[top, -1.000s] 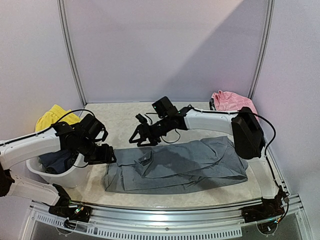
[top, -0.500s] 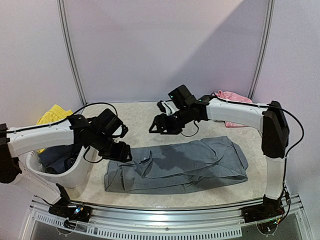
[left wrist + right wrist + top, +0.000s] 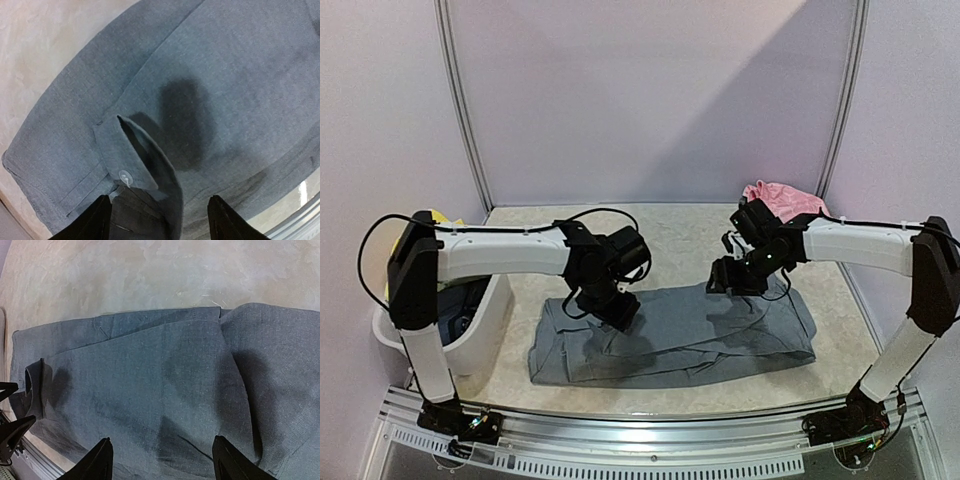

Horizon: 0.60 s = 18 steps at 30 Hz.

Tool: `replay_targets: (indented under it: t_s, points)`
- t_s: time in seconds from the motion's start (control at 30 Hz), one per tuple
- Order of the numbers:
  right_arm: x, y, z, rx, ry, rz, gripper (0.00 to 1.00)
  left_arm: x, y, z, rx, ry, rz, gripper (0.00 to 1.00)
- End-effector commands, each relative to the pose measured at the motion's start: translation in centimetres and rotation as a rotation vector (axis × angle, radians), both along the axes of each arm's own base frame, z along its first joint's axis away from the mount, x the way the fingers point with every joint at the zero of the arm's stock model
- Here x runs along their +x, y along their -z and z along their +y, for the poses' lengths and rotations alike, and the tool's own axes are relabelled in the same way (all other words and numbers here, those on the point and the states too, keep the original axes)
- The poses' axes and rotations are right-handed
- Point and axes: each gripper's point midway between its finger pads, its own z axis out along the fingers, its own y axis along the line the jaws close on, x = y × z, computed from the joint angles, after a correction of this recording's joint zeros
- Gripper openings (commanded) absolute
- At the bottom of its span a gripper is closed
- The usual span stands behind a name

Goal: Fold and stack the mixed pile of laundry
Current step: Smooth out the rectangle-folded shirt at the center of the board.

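The large grey long-sleeved shirt (image 3: pixel 720 335) lies folded lengthwise across the middle of the table. My left gripper (image 3: pixel 618 308) hovers open and empty over its left part. In the left wrist view (image 3: pixel 160 226) a buttoned cuff (image 3: pixel 125 175) sits between the jaws on the grey cloth (image 3: pixel 225 90). My right gripper (image 3: pixel 723 282) hovers open and empty over the shirt's far right edge, above smooth cloth (image 3: pixel 150 370) in the right wrist view (image 3: pixel 162 465). A pink piece (image 3: pixel 780 197) lies at the back right. A bit of yellow (image 3: pixel 448 217) shows behind the left arm.
A white plastic tub (image 3: pixel 492 320) stands at the left table edge with a dark blue item (image 3: pixel 460 303) inside. Bare beige tabletop (image 3: pixel 680 235) lies behind the shirt. A metal rail (image 3: pixel 650 430) runs along the near edge.
Both arms swung right. My left gripper moved from beside the tub to over the shirt's left part. My right gripper moved from the table's middle back to over the shirt's right part.
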Motion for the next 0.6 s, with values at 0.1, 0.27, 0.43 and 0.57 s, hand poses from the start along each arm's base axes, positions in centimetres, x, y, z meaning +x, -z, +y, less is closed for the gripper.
replay_targets:
  t_s: [0.1, 0.27, 0.43, 0.57]
  points:
    - [-0.2, -1.3, -0.9, -0.011, 0.021, -0.038, 0.69, 1.0, 1.5, 0.8, 0.137, 0.016, -0.045, 0.64]
    - [0.0, -1.5, -0.7, -0.010, 0.017, -0.035, 0.69, 1.3, 1.8, 1.4, 0.163, 0.010, -0.068, 0.31]
    - [0.3, -1.4, -0.4, -0.013, 0.015, -0.026, 0.69, 1.4, 0.5, 2.5, 0.139, -0.012, -0.108, 0.00]
    - [0.7, -1.6, -0.3, -0.019, 0.024, -0.030, 0.69, 2.2, -2.2, 2.1, 0.066, 0.005, -0.178, 0.00]
